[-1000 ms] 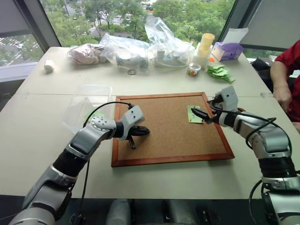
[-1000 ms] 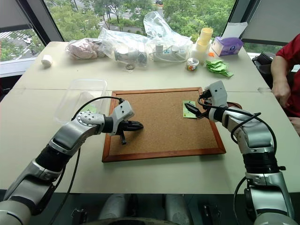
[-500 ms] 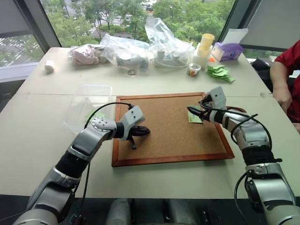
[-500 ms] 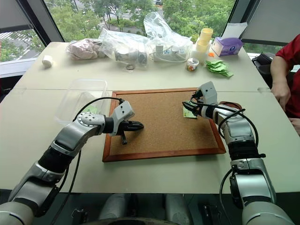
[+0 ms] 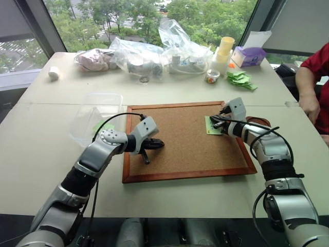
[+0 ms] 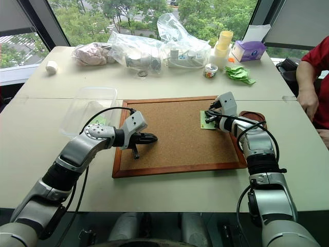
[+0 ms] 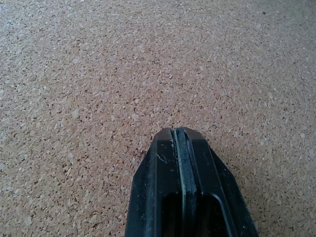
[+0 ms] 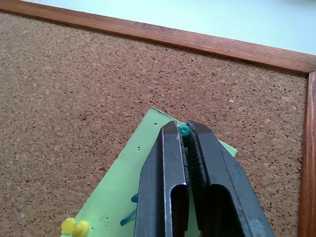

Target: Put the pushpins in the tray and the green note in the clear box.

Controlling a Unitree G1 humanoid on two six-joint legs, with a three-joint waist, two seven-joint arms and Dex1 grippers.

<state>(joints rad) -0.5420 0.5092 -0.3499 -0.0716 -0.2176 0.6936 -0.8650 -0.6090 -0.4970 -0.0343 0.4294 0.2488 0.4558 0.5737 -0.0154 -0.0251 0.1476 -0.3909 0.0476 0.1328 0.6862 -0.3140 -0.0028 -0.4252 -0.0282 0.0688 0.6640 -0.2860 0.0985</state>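
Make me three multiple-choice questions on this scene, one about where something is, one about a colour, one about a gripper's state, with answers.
1. Where does the green note lie?
A. on the corkboard
B. in the clear box
C. on the tray

2. What colour is the pin between the right gripper's fingertips?
A. red
B. green
C. white

3. How is the left gripper?
A. wide open
B. shut on the note
C. shut and empty

Answers:
1. A, the note rests on the cork near the board's right edge.
2. B, the right wrist view shows a green pin head pinched at the fingertips.
3. C, its fingers meet over bare cork with nothing between them.
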